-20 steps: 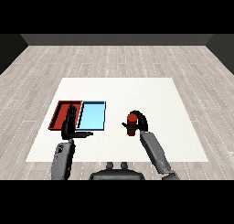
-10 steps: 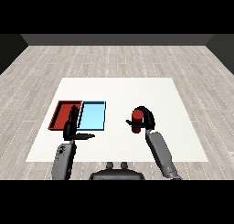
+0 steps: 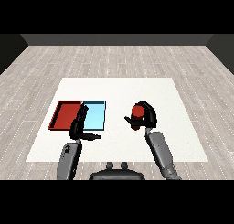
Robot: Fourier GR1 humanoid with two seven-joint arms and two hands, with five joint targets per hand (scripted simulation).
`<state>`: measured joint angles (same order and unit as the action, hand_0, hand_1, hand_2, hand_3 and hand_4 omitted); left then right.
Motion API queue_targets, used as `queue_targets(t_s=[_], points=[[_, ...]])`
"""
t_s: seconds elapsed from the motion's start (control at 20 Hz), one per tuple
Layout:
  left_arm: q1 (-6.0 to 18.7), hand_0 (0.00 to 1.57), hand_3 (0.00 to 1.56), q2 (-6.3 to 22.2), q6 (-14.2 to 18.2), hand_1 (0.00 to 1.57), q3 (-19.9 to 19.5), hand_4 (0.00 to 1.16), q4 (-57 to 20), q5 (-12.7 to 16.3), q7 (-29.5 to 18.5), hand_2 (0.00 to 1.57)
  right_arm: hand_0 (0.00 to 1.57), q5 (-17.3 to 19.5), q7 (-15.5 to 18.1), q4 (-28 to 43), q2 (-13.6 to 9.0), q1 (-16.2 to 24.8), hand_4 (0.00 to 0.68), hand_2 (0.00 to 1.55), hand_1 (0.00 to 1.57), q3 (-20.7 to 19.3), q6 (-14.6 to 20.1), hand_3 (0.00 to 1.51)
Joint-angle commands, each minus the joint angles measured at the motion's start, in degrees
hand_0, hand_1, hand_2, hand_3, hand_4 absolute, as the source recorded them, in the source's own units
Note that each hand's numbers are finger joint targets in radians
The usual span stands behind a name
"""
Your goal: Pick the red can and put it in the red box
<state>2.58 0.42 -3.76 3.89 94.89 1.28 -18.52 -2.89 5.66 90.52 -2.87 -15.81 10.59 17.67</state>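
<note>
Your right robot hand (image 3: 147,117) is curled round the red can (image 3: 137,114), w/ the can upright in its grasp over the white bench (image 3: 178,104), at approx. 3 o'clock from the trays and well apart from them. You cannot tell from the head view whether the can's base touches the bench or hangs just above it. Your left robot hand (image 3: 79,125) holds nothing; its fingers are straight, thumb out to the side, and it overlaps the near edges of the red tray (image 3: 64,114) and the light blue tray (image 3: 96,113), which lie side by side, touching, red at 9 o'clock of blue.

Step in hand, by my reading: pick done or nearly done, carry not yet begun. Next move calls for you to bring the can and your left robot hand together, so that the left hand can take it over. Mind the left robot hand: it sits close to the carry path and is moving toward the can to take it over.
</note>
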Motion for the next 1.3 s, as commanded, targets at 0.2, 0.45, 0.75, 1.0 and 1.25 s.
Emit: queue_targets(t_s=[0.2,0.45,0.75,1.0,1.25], points=[[4.6,0.0,0.0,-0.4,2.2,0.0,8.4,0.0,-2.3,0.0,4.7,0.0,1.56,2.9,-2.8,0.7,2.8,-7.3,0.598,1.46,1.56,4.5,7.4,1.41],[0.9,0.0,0.0,0.9,-1.4,0.0,8.2,0.0,2.6,1.5,8.1,0.0,1.57,2.6,-3.5,5.0,1.4,-6.3,0.65,1.47,1.57,4.0,6.3,1.42],[8.4,0.0,0.0,-0.4,6.5,0.0,14.9,0.0,-3.5,2.5,9.1,0.0,1.57,-0.2,5.3,-2.8,2.9,-7.9,0.633,1.48,1.57,6.7,8.5,1.42],[7.7,0.0,0.0,-0.4,10.3,0.0,20.7,0.0,-6.8,2.9,8.8,0.0,1.57,3.9,-0.7,2.5,2.8,-7.9,0.65,1.48,1.57,5.1,7.1,1.43],[11.0,0.0,0.0,-0.4,13.7,0.0,24.6,0.0,-11.1,8.1,8.9,0.0,1.57,2.7,3.9,1.5,2.9,-4.3,0.648,1.48,1.57,10.6,9.2,1.41]])
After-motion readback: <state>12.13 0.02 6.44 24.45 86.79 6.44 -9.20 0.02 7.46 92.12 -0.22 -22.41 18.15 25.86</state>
